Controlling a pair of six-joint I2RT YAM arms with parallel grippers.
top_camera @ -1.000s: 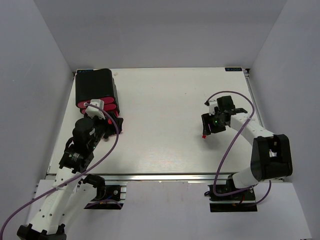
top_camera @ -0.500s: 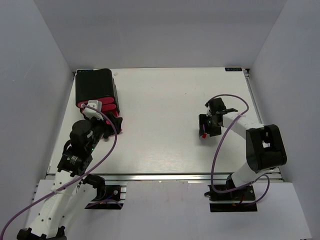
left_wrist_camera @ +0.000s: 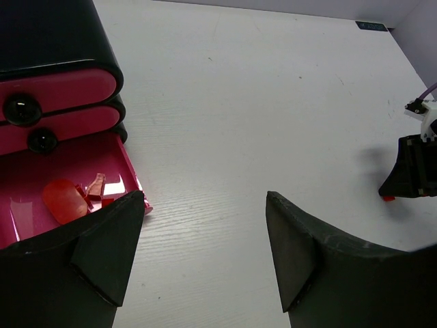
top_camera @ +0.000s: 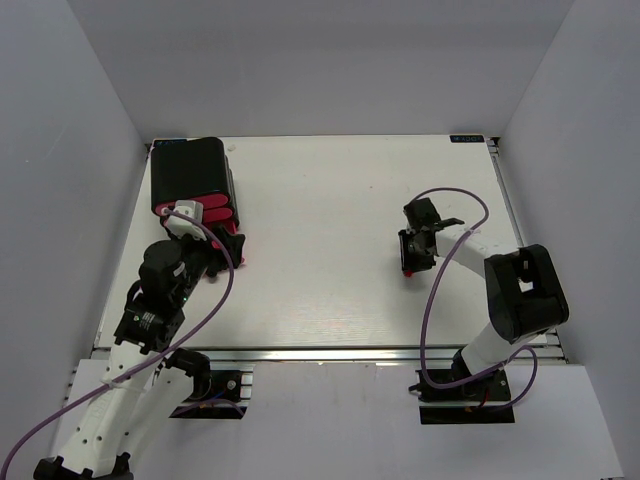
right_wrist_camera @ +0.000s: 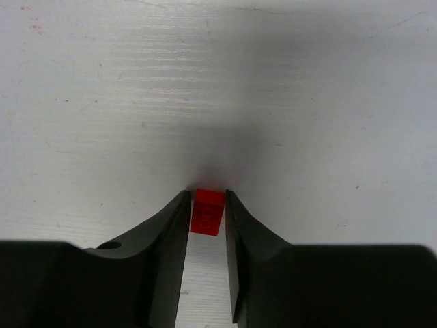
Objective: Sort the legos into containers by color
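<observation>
right gripper point(right_wrist_camera: 207, 199): closed on red brick point(right_wrist_camera: 207, 213), brick sits on table point(right_wrist_camera: 273, 102)
left gripper point(left_wrist_camera: 205, 232): wide open, empty, beside bottom drawer point(left_wrist_camera: 61, 160)
bottom drawer: pulled out, red pieces point(left_wrist_camera: 65, 200) inside

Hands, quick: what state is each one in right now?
Left hand: open, holding nothing.
Right hand: closed on the red lego.
</observation>
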